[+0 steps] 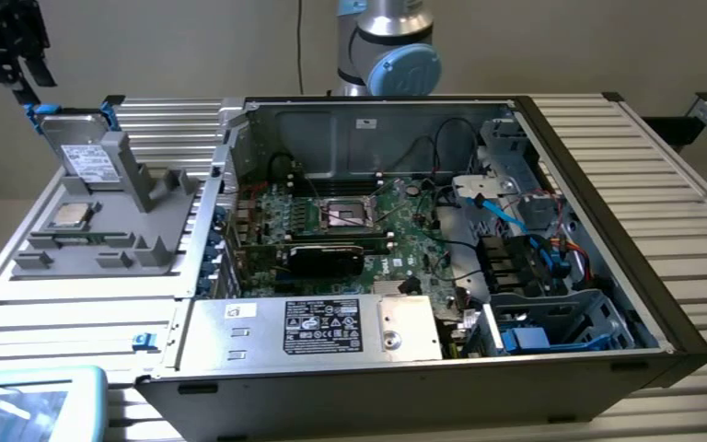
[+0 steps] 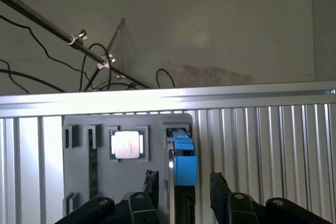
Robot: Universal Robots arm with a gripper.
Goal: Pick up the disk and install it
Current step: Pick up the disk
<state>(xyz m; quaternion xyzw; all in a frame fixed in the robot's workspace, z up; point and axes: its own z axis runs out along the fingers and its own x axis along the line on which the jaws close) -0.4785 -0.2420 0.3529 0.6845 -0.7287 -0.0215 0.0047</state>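
The disk (image 1: 87,155) stands upright on its edge in a grey fixture (image 1: 144,244) at the exterior view's left, its blue carrier showing along the top. My gripper (image 1: 30,81) hangs just above the disk's upper corner, apart from it. In the wrist view the disk (image 2: 184,165) is seen edge-on, a thin metal edge beside the blue carrier, in a slot of the fixture (image 2: 105,182). My gripper (image 2: 185,188) is open, with one black finger on each side of the disk's edge and a gap at both sides.
A small square processor chip (image 1: 71,216) lies flat in the fixture beside the disk (image 2: 126,145). An open computer case (image 1: 648,304) fills the middle and right of the ribbed metal table (image 1: 71,313). It has a motherboard, cables and a blue drive bay (image 1: 538,336).
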